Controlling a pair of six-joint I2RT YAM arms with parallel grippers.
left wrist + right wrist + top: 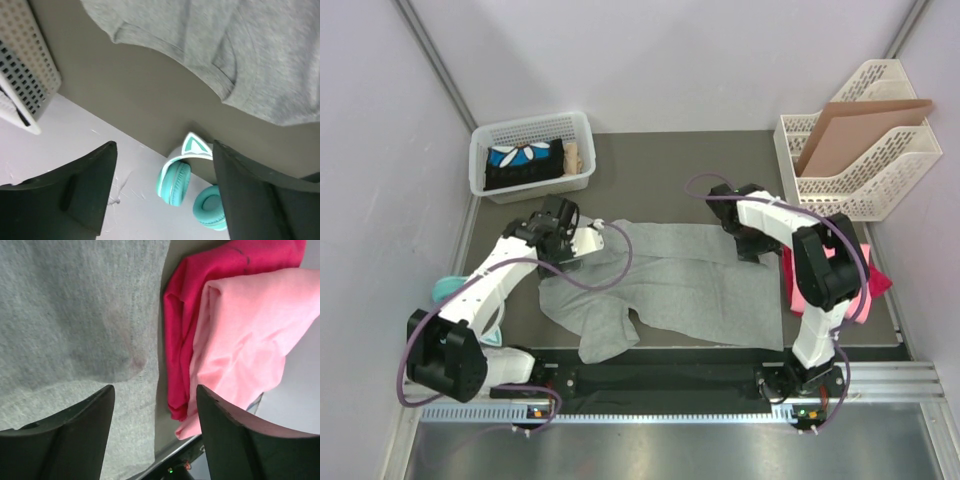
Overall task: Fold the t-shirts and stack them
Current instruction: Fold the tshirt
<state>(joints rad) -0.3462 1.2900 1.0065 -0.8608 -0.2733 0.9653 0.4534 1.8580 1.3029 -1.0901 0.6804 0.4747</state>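
Note:
A heather grey t-shirt [680,285] lies spread and rumpled across the middle of the table; it also shows in the left wrist view [250,45] and the right wrist view [75,315]. A pink t-shirt [245,330] lies on a magenta t-shirt [185,305] at the table's right edge [865,285]. My left gripper [563,232] is open and empty above the shirt's upper left corner. My right gripper [752,240] is open and empty above the shirt's upper right corner. In each wrist view the jaws stand wide apart with nothing between them.
A white basket [485,175] with dark items stands at the back left. A white file rack [920,175] holding a brown cardboard sheet [855,130] stands at the back right. Teal cat-ear headphones [190,180] lie at the table's left edge [448,290].

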